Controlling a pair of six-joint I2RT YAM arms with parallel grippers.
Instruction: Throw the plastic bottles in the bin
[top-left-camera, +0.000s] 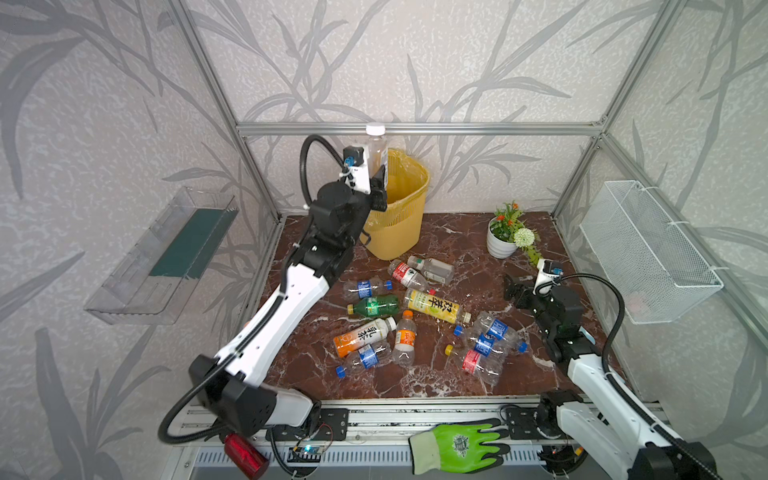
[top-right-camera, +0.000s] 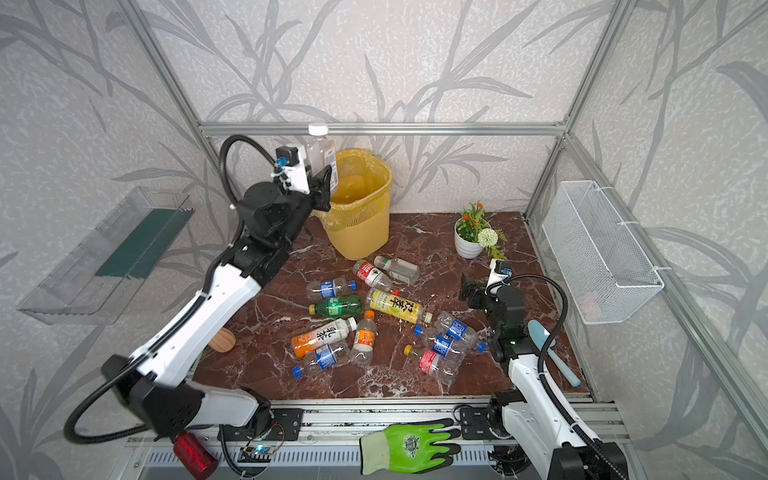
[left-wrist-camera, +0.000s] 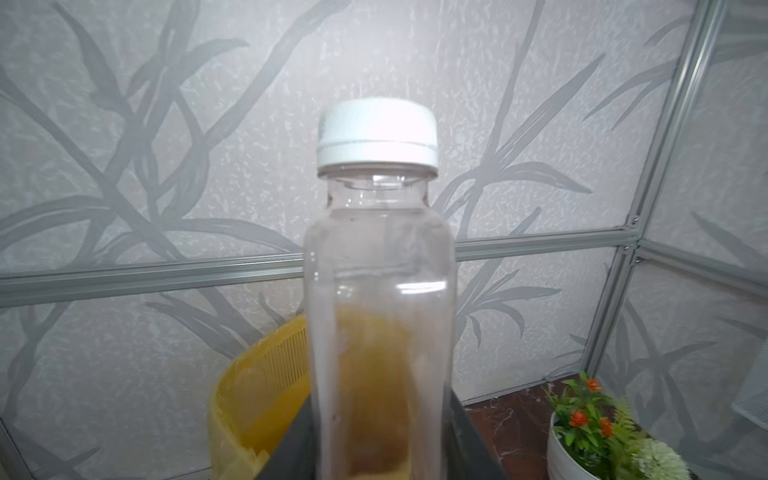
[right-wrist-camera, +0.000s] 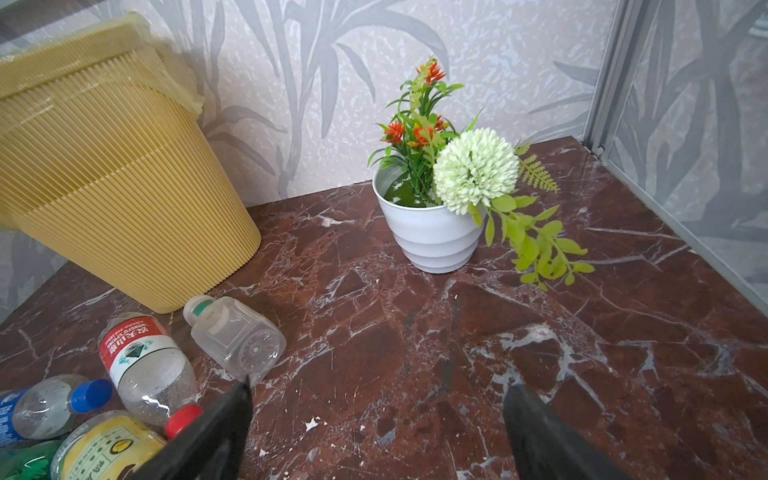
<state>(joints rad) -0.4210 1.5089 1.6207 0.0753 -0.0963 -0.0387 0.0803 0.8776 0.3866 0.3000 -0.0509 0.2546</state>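
While ribbed bin (top-left-camera: 400, 232) gapes, clear bottle (top-left-camera: 376, 150) upright.

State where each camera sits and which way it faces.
Top views: high in front, looking down on the marble table; left arm and right arm show.
Left wrist: raised, facing the back wall; left pincer grips a white-capped bottle.
Right wrist: low, facing the flower pot; open right pincer shows.
Both wrist views share the yellow bin.

A lab test booth: aluminium frame (top-left-camera: 457, 128), wallpapered panels (top-left-camera: 415, 62), robot arms (top-left-camera: 286, 307) on a rail (top-left-camera: 374, 415).
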